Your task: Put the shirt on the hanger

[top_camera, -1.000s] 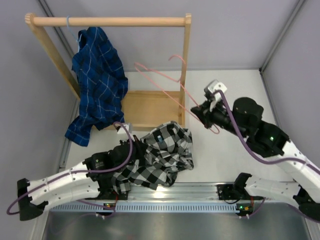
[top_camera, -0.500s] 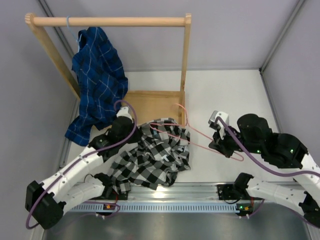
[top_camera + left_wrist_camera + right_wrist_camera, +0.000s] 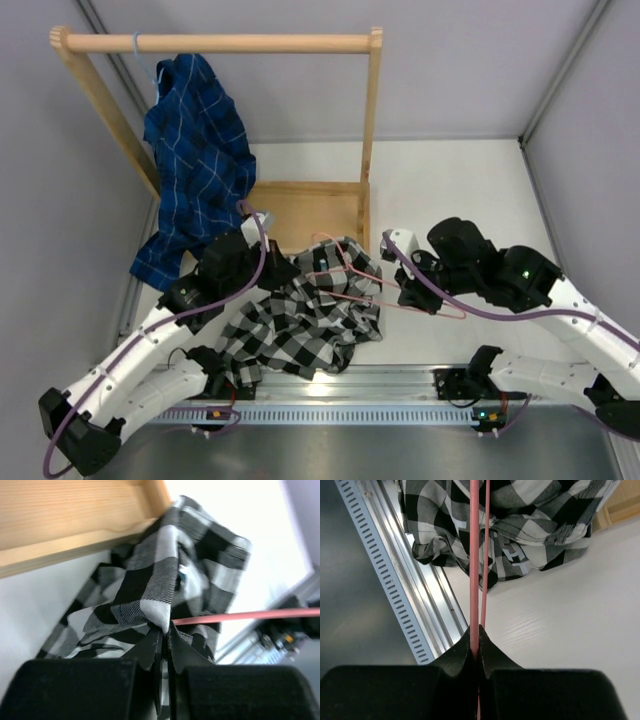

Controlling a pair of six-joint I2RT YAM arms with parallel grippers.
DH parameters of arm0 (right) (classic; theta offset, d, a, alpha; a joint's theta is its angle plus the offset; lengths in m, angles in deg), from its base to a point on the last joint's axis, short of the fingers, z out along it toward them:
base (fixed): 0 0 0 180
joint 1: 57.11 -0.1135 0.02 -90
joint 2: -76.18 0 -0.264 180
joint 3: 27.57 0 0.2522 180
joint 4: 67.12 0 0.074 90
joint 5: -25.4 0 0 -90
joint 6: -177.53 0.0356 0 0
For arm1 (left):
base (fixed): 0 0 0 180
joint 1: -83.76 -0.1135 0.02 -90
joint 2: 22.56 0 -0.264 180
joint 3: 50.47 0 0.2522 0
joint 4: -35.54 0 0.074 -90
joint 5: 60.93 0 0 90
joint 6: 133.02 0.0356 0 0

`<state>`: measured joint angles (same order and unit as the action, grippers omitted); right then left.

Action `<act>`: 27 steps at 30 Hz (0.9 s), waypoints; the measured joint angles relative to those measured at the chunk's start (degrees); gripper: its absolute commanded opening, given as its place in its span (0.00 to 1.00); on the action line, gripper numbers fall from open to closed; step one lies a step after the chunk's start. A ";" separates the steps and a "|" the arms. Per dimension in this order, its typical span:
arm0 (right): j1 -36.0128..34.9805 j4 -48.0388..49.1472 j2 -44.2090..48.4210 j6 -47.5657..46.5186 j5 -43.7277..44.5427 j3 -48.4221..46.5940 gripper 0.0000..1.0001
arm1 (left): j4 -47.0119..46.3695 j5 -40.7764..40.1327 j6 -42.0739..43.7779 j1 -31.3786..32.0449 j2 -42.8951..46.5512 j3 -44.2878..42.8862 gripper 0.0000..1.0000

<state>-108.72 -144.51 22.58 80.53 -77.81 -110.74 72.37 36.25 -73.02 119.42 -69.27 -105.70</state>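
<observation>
The black-and-white checked shirt (image 3: 305,325) lies crumpled on the white table in front of the rack base. My left gripper (image 3: 277,276) is shut on a fold at the shirt's upper left edge, and the left wrist view shows the cloth (image 3: 160,580) pinched at the fingertips (image 3: 165,630). The thin pink hanger (image 3: 360,280) lies tilted across the top of the shirt, hook end toward the rack. My right gripper (image 3: 412,296) is shut on its wire at the right end. In the right wrist view the hanger (image 3: 474,555) runs from the gripper (image 3: 479,631) out over the shirt (image 3: 535,520).
A wooden clothes rack (image 3: 220,43) stands at the back, with its flat base (image 3: 300,212) just behind the shirt. A dark blue grid shirt (image 3: 195,150) hangs from its rod. A slotted metal rail (image 3: 330,400) runs along the near table edge.
The right arm has carried the hanger down from beside the rack post and left, onto the shirt. The left arm has risen a little and turned, keeping hold of its shirt fold.
</observation>
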 measured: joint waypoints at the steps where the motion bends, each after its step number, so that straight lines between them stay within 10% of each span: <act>1: -0.02 0.63 -0.50 -0.31 -0.68 0.24 0.00 | -0.17 2.12 0.28 0.00 0.92 0.00 0.00; 27: 0.04 24.79 0.90 -10.29 -24.02 10.03 0.00 | 20.46 21.53 20.06 0.00 -1.55 -30.16 0.00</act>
<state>-108.68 -119.73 23.47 70.23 -101.83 -100.71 92.83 57.78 -52.96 119.42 -70.83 -135.86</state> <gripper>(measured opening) 0.003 0.046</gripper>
